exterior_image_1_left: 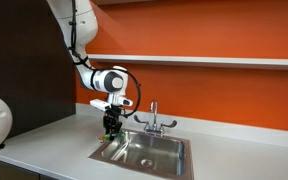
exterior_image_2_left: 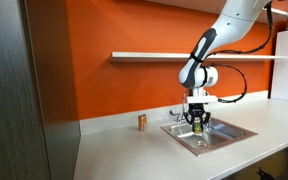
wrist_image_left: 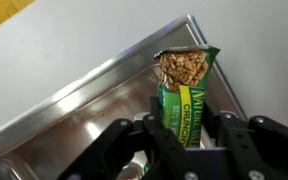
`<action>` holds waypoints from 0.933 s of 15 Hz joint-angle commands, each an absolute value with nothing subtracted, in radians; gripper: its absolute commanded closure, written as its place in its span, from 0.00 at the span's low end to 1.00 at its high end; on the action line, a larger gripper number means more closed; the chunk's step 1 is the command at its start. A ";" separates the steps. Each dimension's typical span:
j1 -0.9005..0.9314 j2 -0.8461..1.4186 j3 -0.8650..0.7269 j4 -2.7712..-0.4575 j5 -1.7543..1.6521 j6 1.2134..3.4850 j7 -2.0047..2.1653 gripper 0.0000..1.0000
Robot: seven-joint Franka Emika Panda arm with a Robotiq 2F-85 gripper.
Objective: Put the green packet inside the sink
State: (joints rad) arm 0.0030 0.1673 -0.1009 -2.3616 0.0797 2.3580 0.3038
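In the wrist view my gripper [wrist_image_left: 187,128] is shut on the green packet [wrist_image_left: 187,88], a granola bar wrapper that sticks out forward between the fingers. Below it lies the sink [wrist_image_left: 104,95], its steel rim corner and inner wall in view. In both exterior views the gripper [exterior_image_1_left: 110,124] [exterior_image_2_left: 197,124] hangs over the sink [exterior_image_1_left: 174,165] [exterior_image_2_left: 234,133], in the first near the basin's left corner by the rim. The green packet shows as a small green speck at the fingertips [exterior_image_2_left: 197,127]. The chrome faucet [exterior_image_1_left: 153,118] stands behind the basin.
A small brown can [exterior_image_2_left: 142,121] stands on the white counter [exterior_image_2_left: 124,145] left of the sink. An orange wall with a shelf [exterior_image_1_left: 204,60] runs behind. A dark cabinet panel [exterior_image_2_left: 14,90] stands at one end of the counter.
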 commanded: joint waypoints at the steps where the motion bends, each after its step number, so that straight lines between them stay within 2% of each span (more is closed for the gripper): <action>1: -0.042 0.126 -0.118 -2.413 0.089 2.396 0.297 0.81; 14: -0.099 0.316 -0.159 -2.238 0.090 2.405 0.279 0.81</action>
